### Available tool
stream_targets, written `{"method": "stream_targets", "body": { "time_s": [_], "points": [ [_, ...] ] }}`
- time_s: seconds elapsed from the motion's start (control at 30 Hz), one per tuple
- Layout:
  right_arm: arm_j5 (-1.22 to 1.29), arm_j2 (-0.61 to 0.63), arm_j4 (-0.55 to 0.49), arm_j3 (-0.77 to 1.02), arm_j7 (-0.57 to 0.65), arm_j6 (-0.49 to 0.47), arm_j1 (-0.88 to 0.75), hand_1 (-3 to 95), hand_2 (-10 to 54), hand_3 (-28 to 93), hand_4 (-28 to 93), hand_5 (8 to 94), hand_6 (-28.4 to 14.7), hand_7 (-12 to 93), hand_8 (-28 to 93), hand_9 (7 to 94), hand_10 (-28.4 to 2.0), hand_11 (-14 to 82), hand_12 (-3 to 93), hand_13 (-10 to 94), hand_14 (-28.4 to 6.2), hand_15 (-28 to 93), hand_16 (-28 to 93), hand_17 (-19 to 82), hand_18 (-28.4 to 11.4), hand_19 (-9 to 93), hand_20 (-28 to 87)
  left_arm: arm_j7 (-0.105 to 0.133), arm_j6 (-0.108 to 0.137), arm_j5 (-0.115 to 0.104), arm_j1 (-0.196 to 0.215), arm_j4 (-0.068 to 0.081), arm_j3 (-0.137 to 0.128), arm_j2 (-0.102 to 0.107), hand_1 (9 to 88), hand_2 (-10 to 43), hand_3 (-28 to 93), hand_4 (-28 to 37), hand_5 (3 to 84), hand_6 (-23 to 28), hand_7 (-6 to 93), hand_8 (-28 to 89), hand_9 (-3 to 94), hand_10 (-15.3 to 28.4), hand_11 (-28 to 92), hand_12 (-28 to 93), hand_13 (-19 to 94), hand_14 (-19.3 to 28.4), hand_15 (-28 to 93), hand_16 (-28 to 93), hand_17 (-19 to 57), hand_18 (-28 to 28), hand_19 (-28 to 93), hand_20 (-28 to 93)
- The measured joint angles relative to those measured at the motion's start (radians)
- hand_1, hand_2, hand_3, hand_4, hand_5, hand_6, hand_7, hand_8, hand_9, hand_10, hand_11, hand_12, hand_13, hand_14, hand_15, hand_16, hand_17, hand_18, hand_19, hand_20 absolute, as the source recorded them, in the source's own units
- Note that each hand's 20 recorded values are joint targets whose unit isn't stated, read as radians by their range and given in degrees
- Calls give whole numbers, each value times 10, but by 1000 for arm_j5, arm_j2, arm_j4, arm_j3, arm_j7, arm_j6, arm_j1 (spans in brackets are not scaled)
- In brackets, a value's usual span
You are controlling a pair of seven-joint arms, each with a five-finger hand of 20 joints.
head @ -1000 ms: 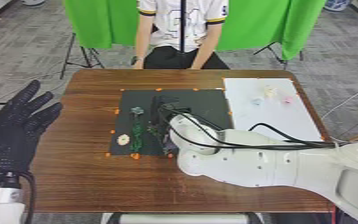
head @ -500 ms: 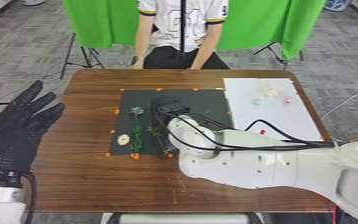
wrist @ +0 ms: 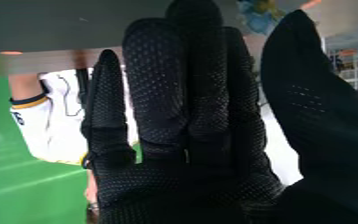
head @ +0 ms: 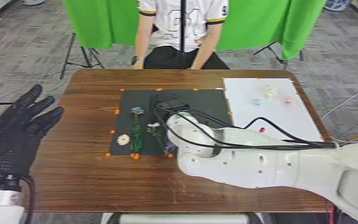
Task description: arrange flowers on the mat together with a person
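Note:
In the head view, my left hand (head: 17,135) is off the table's left side, fingers straight and spread. My right hand (head: 170,107) is over the middle of the black mat (head: 210,102), partly covered by its own wrist and cables. A blue-grey flower (head: 137,110) with a green stem lies left of it, beside a small pale flower (head: 153,125). A cream oval flower (head: 123,139) lies at the mat's lower left. In the right wrist view, my right hand (wrist: 180,115) has straight fingers and the thumb apart; a blue flower (wrist: 260,19) shows beyond the thumb tip.
A white sheet (head: 246,112) on the right holds pale yellow (head: 269,91), pink (head: 287,100), light blue (head: 256,101) and red (head: 262,130) flowers. Orange markers edge the mat on the brown table (head: 78,165). A person (head: 182,35) sits across, hands off the flowers.
My right hand and forearm have shifted slightly. The left hand has barely moved.

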Motion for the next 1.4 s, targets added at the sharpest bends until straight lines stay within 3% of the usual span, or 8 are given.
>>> {"method": "stream_targets", "body": {
  "time_s": [0.2, 0.33, 0.5, 0.67, 0.77, 1.0, 1.2, 1.4],
  "points": [
    [92, 48, -120, 149, -32, 19, -80, 390, -95, 696, -283, 633, 24, 138, -133, 750, -136, 229, 167, 668, -115, 561, 167, 175, -238, 715, 189, 20, 13, -13, 43, -9, -16, 11, 213, 64, 758, -244, 331, 59, 102, -83, 296, 147, 182, 119, 196, 210, 423, -43, -79, 200, 428, 184],
    [236, 107, -232, 305, -107, 27, -170, 373, -95, 705, -281, 618, 16, 136, -129, 718, -147, 204, 156, 635, -133, 546, 147, 154, -243, 686, 173, 26, 21, -14, 65, -13, -22, 11, 210, 62, 759, -247, 331, 59, 101, -82, 295, 146, 181, 119, 195, 210, 419, -43, -80, 200, 427, 184],
    [355, 179, -343, 520, -188, 24, -309, 346, -79, 709, -268, 598, 10, 136, -127, 680, -158, 188, 149, 598, -148, 537, 133, 135, -238, 670, 164, 51, 37, -20, 99, -18, -22, 11, 196, 65, 749, -256, 329, 57, 100, -82, 292, 144, 177, 119, 194, 210, 418, -41, -84, 197, 420, 182],
    [476, 248, -435, 734, -273, 28, -468, 315, -60, 725, -258, 577, 6, 143, -128, 645, -160, 181, 146, 567, -152, 537, 121, 122, -231, 653, 160, 52, 64, 1, 125, -20, -25, 11, 169, 59, 739, -278, 315, 44, 101, -80, 289, 142, 168, 122, 193, 209, 413, -38, -94, 194, 398, 177],
    [510, 298, -462, 803, -360, 72, -550, 301, -54, 727, -260, 565, 5, 141, -129, 628, -160, 175, 144, 550, -157, 529, 115, 113, -231, 646, 160, 57, 84, 15, 138, -20, -25, 13, 165, 57, 740, -281, 312, 41, 99, -82, 289, 142, 164, 123, 194, 209, 409, -36, -94, 193, 393, 178],
    [629, 380, -503, 1023, -480, 124, -794, 289, -49, 728, -265, 552, 8, 143, -128, 608, -157, 165, 142, 539, -162, 520, 111, 111, -234, 633, 166, 82, 88, 14, 151, -19, -14, 34, 162, 56, 740, -282, 307, 37, 94, -81, 288, 141, 157, 126, 191, 208, 399, -31, -96, 192, 385, 180],
    [641, 420, -526, 1141, -531, 155, -972, 273, -47, 725, -266, 523, 7, 140, -127, 580, -165, 154, 141, 522, -171, 512, 110, 107, -237, 625, 171, 106, 92, 0, 166, -19, -10, 58, 161, 55, 740, -283, 303, 35, 93, -79, 285, 138, 151, 129, 188, 208, 395, -27, -97, 192, 382, 183],
    [724, 412, -530, 1209, -550, 135, -1076, 262, -41, 721, -265, 508, 1, 136, -125, 569, -167, 152, 142, 514, -174, 511, 110, 106, -250, 618, 175, 127, 93, -9, 168, -17, 7, 63, 161, 54, 741, -283, 301, 34, 90, -78, 286, 139, 150, 131, 185, 206, 390, -24, -96, 190, 392, 192]
  ]
}}
